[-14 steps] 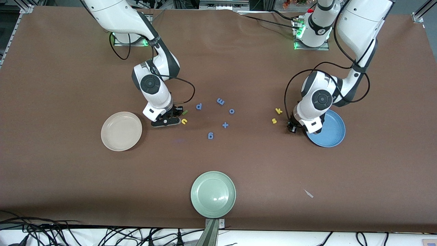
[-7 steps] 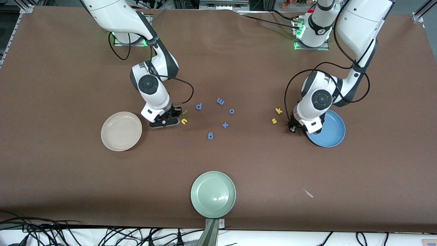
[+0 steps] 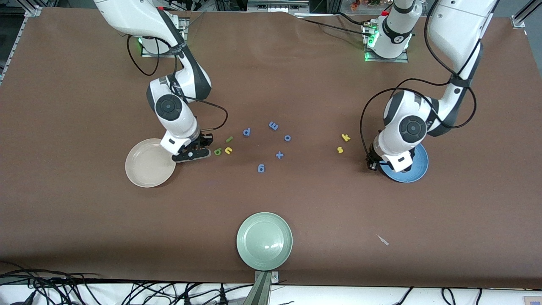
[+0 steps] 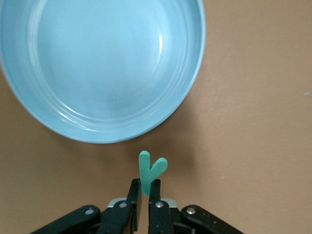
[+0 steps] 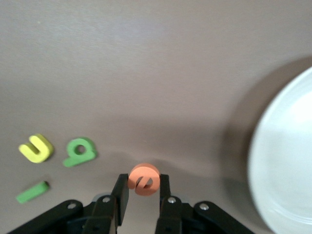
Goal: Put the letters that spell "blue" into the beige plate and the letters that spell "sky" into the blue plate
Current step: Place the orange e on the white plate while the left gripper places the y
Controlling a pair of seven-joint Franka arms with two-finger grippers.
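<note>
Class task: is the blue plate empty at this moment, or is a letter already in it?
Empty as far as shown. The left wrist view shows the blue plate bare, and the teal "y" is held outside its rim by the left end effector.

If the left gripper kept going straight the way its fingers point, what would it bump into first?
Hard to say whether the brown table or the blue plate. The left gripper, shut on the teal "y", has bare brown table and the blue plate's rim close by, but how high it hangs is unclear, so which it would meet first can't be told.
</note>
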